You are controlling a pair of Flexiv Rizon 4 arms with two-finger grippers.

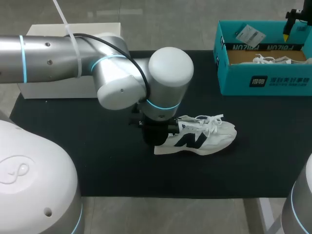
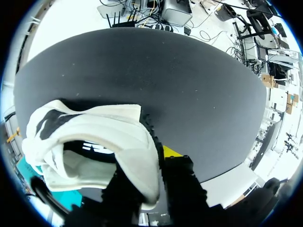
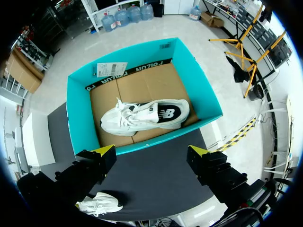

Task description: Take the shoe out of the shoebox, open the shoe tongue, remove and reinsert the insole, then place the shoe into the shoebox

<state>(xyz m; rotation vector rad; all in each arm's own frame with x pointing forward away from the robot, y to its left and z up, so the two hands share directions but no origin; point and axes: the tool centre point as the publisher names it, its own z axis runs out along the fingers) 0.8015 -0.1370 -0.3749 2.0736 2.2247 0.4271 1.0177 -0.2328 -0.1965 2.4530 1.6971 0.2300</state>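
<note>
A white shoe [image 1: 207, 138] with a dark logo stands on its sole on the black mat [image 1: 273, 151], toe to the right. My left gripper [image 1: 163, 135] is at its heel. In the left wrist view the left gripper [image 2: 150, 176] is shut on the shoe [image 2: 94, 127], its heel wall pinched between the fingers, one yellow tip [image 2: 171, 152] showing. The teal shoebox [image 1: 263, 80] stands at the back right with a second white shoe [image 3: 147, 116] inside. My right gripper [image 3: 150, 152] hangs open high over the box's [image 3: 75, 123] near wall, also seen at the frame's top right [image 1: 291, 23].
A white box [image 1: 48, 90] sits at the mat's back left behind my left arm. A paper tag [image 1: 249, 34] lies on the shoebox's far rim. The shoe on the mat [image 3: 99, 205] shows small under the right wrist.
</note>
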